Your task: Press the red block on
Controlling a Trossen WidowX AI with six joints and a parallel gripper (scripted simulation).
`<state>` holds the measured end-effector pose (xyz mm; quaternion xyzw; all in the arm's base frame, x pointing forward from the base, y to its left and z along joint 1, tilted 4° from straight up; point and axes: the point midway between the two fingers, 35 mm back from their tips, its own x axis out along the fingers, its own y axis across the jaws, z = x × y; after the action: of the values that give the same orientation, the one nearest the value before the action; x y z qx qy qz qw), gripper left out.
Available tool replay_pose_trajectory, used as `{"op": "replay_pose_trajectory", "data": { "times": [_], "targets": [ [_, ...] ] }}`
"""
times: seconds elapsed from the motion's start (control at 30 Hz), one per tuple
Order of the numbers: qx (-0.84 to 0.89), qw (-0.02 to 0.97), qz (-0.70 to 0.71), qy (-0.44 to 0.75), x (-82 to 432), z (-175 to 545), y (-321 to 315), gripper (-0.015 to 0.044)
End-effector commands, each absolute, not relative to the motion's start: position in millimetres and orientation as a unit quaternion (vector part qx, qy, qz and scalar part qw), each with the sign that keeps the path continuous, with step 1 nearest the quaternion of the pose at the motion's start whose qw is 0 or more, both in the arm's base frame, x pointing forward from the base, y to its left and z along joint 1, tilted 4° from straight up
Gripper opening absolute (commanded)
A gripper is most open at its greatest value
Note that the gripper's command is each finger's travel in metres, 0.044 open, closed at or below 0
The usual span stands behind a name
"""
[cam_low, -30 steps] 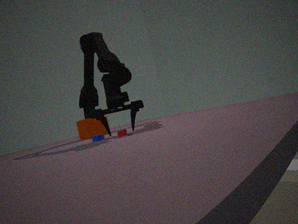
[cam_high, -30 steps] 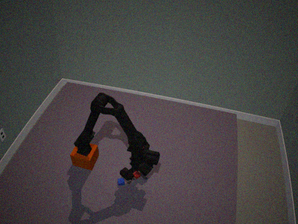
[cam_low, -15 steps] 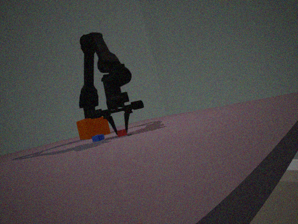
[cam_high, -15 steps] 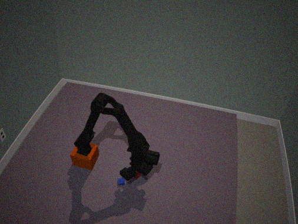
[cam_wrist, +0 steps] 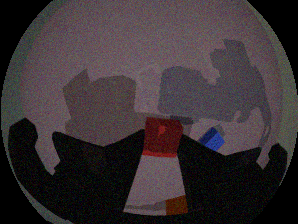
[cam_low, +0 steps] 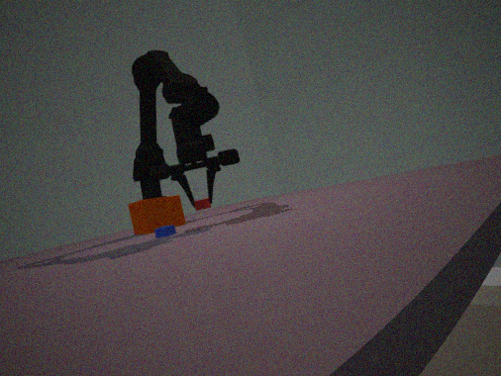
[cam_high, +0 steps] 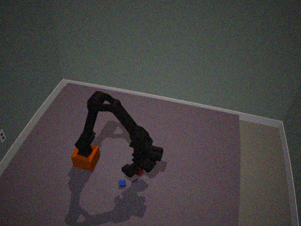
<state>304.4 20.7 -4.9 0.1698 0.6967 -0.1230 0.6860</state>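
Evidently the claw (cam_high: 137,171) (cam_low: 203,204) (cam_wrist: 163,137) is clamping the red block (cam_high: 140,172) (cam_low: 202,204) (cam_wrist: 163,136) between its tips, its opposite sides giving stiff, probably light holding

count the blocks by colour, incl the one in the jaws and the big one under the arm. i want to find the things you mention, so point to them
red: 1, the block (cam_high: 140,172) (cam_low: 203,204) (cam_wrist: 163,136) in the jaws
blue: 1, the block (cam_high: 122,183) (cam_low: 165,232) (cam_wrist: 212,140) on the surface
orange: 1, the big block (cam_high: 84,162) (cam_low: 157,216) (cam_wrist: 176,205) under the arm
total: 3
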Motion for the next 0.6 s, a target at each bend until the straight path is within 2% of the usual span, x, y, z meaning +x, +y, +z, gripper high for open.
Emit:
{"op": "replay_pose_trajectory", "data": {
  "times": [0.0, 0.4, 0.57],
  "targets": [
    [0.172, 0.687, -0.121, 0.696, 305.8, 15.1, 21.2, 0.0000],
    [0.172, 0.686, -0.122, 0.696, 298.6, 71.4, 20.5, 0.0000],
    [0.174, 0.686, -0.123, 0.696, 297.7, 74.0, 19.8, 0.0000]
  ]
}}
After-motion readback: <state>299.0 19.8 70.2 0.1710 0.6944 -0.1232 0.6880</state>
